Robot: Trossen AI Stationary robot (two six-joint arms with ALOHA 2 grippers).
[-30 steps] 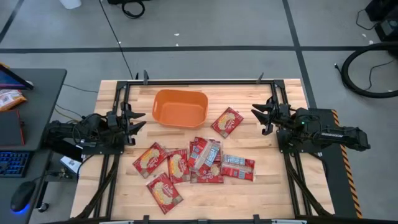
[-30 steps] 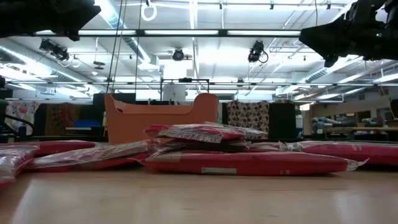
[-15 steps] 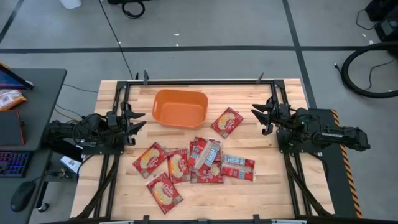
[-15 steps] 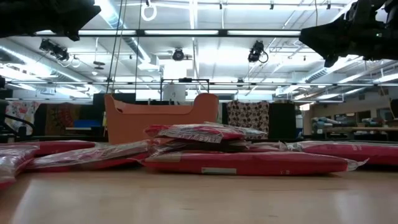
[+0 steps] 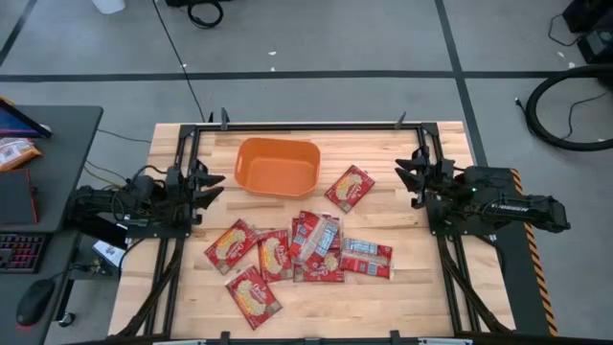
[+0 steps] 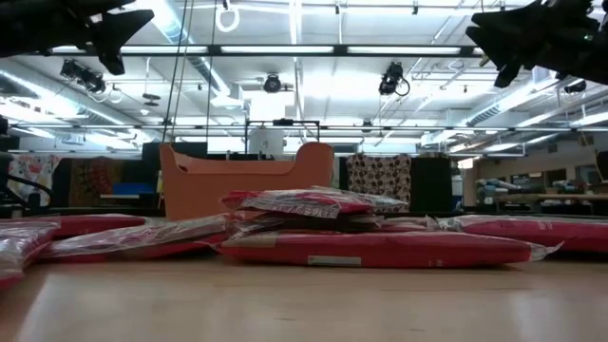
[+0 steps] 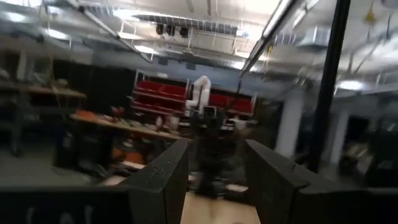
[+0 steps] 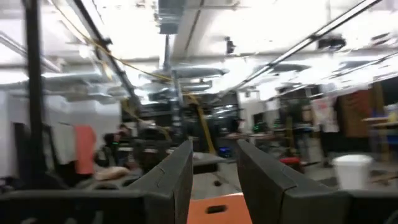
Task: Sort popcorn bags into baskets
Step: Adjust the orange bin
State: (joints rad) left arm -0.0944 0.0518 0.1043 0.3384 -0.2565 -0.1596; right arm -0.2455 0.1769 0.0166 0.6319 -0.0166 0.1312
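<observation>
Starting step: nothing is picked yet. Basket [image 5: 279, 167] sits empty at 12 o'clock on the table [image 5: 421, 287]. Bags [image 5: 306, 247] lie in a loose, overlapping pile at centre toward 6 o'clock; one bag [image 5: 350, 188] lies apart at 2 o'clock of the pile, just beside the basket. Left gripper [image 5: 206, 184] hovers at 9 o'clock, fingers spread, holding nothing. Right gripper [image 5: 408, 174] hovers at 3 o'clock, fingers spread, empty. Judgement: next move calls for one arm to descend on an outlying, non-overlapped bag; the lone bag is nearest the right gripper.
</observation>
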